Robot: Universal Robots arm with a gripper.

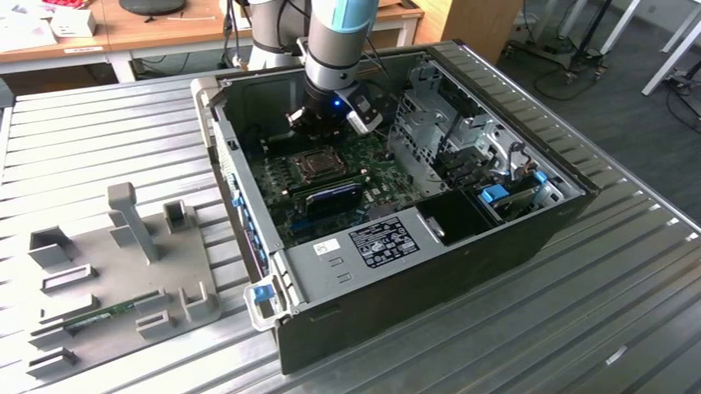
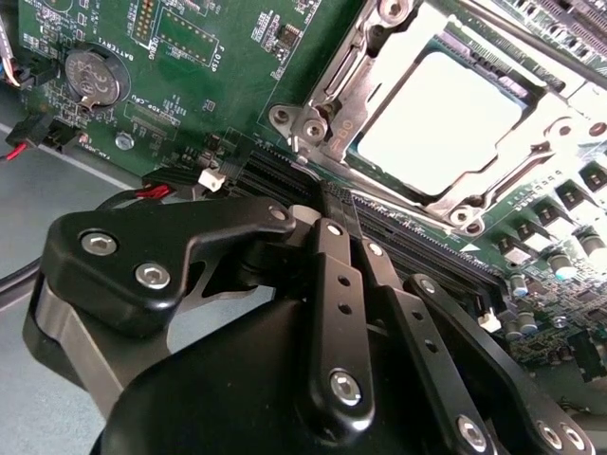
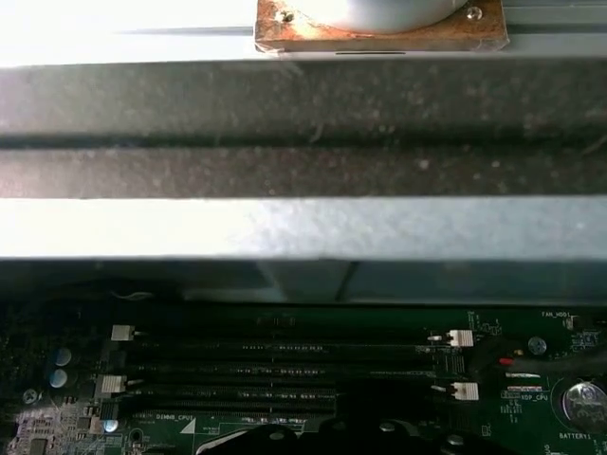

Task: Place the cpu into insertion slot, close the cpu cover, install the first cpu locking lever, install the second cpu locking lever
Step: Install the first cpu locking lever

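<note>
With the gripper (image 2: 334, 204) seen closed on nothing near the memory slots (image 3: 285, 365), the cpu (image 2: 438, 111) is found seated under the cpu cover (image 2: 474, 180), a thin, stiff frame judged best pressed at its edges.

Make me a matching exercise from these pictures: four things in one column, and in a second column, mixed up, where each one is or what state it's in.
Things:
1. cpu
2. cpu cover
3. coin battery
4. pincer

Places or states:
A. round and silvery, in a holder on the green board
B. fingers together, tips down at the black memory slots
C. lying in the socket, pale top showing
D. closed flat, framing the chip

Pairs: 1-C, 2-D, 3-A, 4-B
</note>
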